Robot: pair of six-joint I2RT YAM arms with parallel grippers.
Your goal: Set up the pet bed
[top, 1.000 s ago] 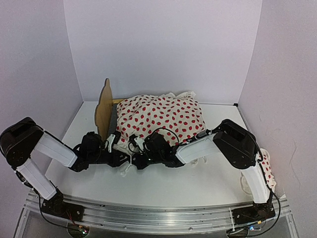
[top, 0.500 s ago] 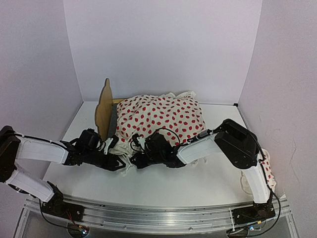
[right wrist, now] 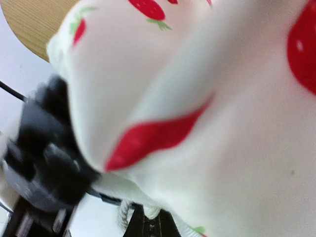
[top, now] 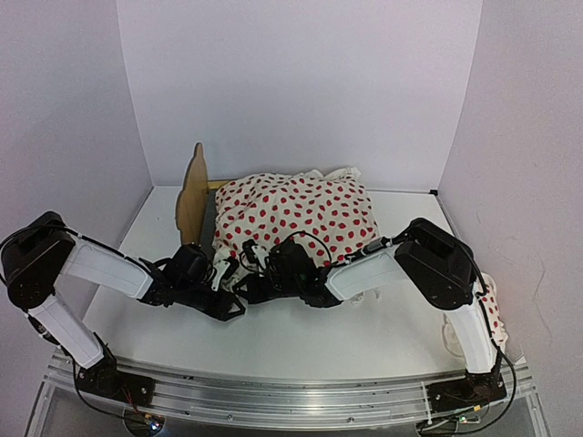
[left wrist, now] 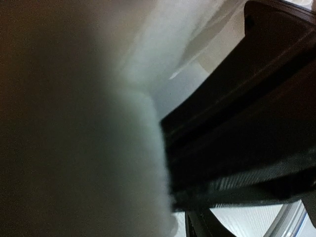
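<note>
Your right claw (top: 248, 284) is closed at the near hem of the duvet (top: 301, 214), but you cannot tell whether it has a fold pinched: its own camera is smothered in white, red-spotted cloth. The left claw (top: 230, 306) lies low on the table (top: 301, 350) just beside it. Its jaws are apart, though its wrist view gives only one dark finger (left wrist: 237, 128) against a pale blur.

The pet bed (top: 190, 196) stands at the back left of the table with its wavy headboard upright on the left. Almost all the rest of the frame is buried under the heaped duvet. Treat the frame as light and stiff. It looks like thin plywood that will probably slide or tip if you tug hard on the cloth lying over it. If you need to move it, take it by a board edge, the headboard being the only one exposed.

The duvet is soft and limp, so it will sag and drag; grip it at the hem, not the bulk.

Well apart, by the right arm's base, lies a small spotted pillow (top: 490, 308).
</note>
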